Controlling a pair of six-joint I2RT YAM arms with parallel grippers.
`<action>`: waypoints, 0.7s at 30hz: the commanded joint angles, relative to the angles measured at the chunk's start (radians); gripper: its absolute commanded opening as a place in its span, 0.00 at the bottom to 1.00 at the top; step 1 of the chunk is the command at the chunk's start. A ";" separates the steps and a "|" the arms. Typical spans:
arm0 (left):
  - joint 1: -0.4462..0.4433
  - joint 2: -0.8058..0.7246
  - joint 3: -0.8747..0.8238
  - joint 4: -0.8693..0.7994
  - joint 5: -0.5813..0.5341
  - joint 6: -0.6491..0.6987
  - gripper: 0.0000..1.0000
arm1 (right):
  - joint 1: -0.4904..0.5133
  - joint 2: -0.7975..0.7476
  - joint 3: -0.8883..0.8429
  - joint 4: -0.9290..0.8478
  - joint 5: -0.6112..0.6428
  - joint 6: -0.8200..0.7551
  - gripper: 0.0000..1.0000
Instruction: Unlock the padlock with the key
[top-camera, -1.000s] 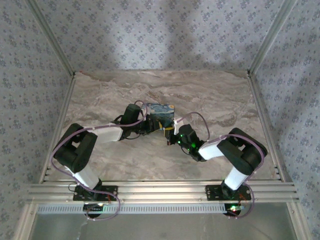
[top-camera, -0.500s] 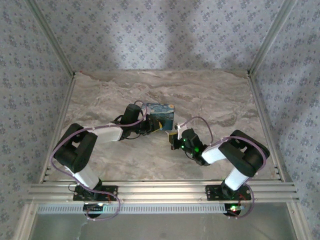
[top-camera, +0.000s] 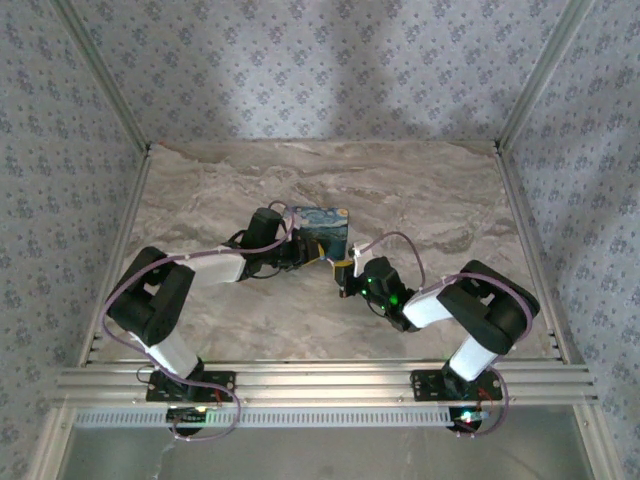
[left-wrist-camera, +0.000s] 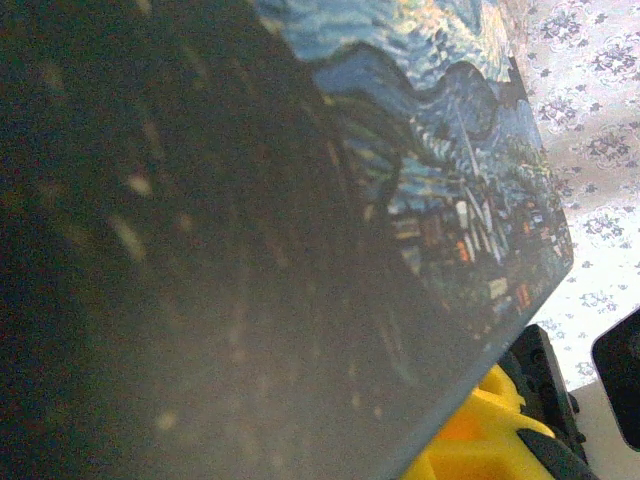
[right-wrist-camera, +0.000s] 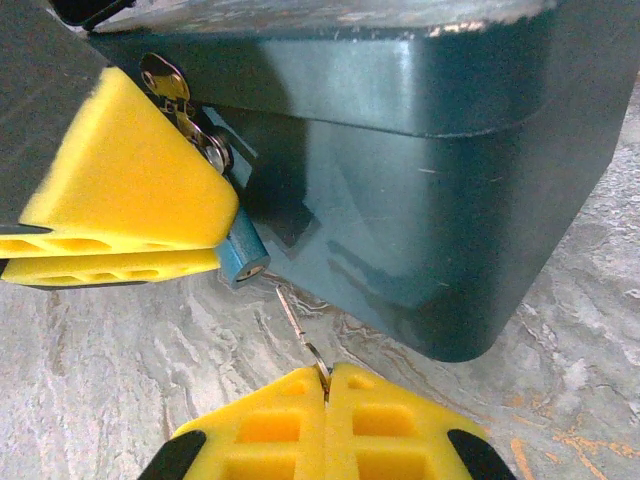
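Right end effector (right-wrist-camera: 326, 378) edged back toward box (right-wrist-camera: 430, 200) since 0.5 s ago | clamped on key (right-wrist-camera: 292, 315), shaft aimed 11 o'clock | padlock (right-wrist-camera: 243, 258) just beyond tip, pinched by left end effector (right-wrist-camera: 220, 245)

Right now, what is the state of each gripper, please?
Left gripper: closed on the padlock.
Right gripper: closed on the key.

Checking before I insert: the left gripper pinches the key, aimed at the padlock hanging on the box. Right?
No, wrong arm: the right gripper pinches the key, as the right wrist view shows. It is aimed at the padlock hanging on the box.
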 joint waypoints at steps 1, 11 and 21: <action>-0.007 -0.032 0.014 0.046 0.028 -0.011 0.24 | 0.009 -0.007 0.010 0.030 -0.015 -0.007 0.00; -0.007 -0.032 0.013 0.046 0.027 -0.010 0.24 | 0.012 0.001 0.019 0.048 -0.024 -0.010 0.00; -0.007 -0.030 0.016 0.042 0.031 -0.008 0.24 | 0.011 0.023 0.045 0.054 -0.037 -0.016 0.00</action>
